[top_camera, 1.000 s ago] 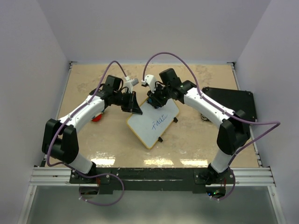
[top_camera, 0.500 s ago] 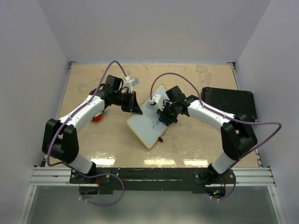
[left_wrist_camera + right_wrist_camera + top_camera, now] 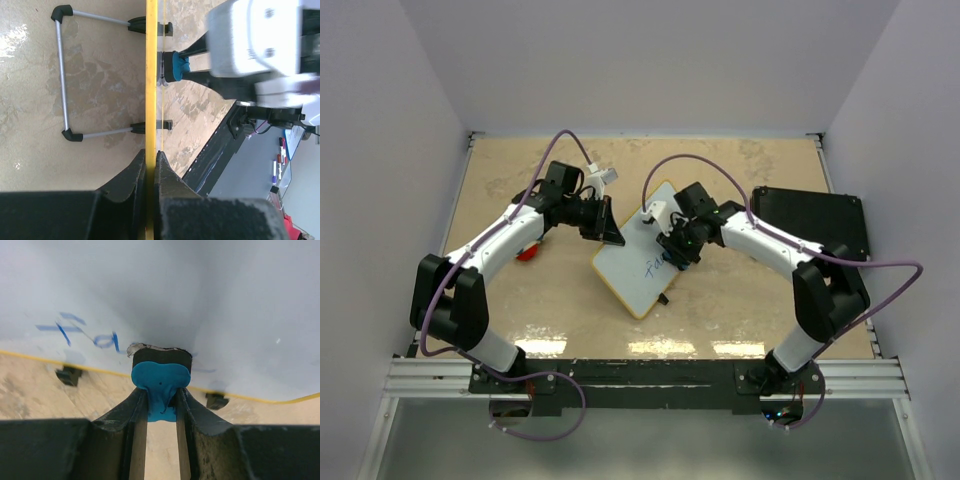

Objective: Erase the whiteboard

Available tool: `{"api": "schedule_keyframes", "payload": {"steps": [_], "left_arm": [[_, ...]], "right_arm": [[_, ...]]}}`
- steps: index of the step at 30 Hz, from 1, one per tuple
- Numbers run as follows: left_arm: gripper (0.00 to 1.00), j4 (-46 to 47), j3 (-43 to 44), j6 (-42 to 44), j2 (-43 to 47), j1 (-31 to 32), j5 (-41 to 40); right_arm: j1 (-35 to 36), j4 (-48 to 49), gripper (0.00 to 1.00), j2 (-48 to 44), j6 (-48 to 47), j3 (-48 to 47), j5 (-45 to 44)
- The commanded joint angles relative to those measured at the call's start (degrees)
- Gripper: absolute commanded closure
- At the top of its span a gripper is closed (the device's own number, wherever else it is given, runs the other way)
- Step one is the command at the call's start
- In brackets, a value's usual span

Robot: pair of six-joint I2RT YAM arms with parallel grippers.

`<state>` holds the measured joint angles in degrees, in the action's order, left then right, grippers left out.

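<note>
My right tool (image 3: 161, 399) pinches a blue eraser (image 3: 161, 374) against the whiteboard (image 3: 215, 300) to rub off writing (image 3: 87, 332). My left tool (image 3: 151, 162) grips its edge to steady it.

Black case (image 3: 830, 215) R of whiteboard (image 3: 635, 282)

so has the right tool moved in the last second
Yes: the right tool slid from the far corner of the whiteboard toward the near table edge, onto the blue writing.
</note>
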<state>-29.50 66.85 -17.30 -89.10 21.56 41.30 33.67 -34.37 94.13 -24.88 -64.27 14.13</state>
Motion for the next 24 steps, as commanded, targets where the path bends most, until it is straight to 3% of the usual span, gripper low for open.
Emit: {"api": "schedule_keyframes", "payload": {"steps": [1, 7, 17, 24], "left_arm": [[1.00, 2.5, 0.4, 1.6, -0.5, 0.2, -2.8], [1.00, 2.8, 0.6, 1.3, -0.9, 0.2, -3.1], [1.00, 3.0, 0.2, 1.2, -0.8, 0.2, -3.2], [1.00, 2.8, 0.9, 1.2, -1.6, 0.2, -3.2]], "right_arm": [[2.1, 3.3, 1.00, -3.3, 4.1, -8.1, 2.0], [5.4, 4.4, 1.00, -1.9, 6.1, -9.3, 0.2], [6.0, 6.9, 1.00, -3.7, 4.3, 6.0, -2.3], [6.1, 5.2, 1.00, -1.2, 3.3, 4.1, -3.6]]}}
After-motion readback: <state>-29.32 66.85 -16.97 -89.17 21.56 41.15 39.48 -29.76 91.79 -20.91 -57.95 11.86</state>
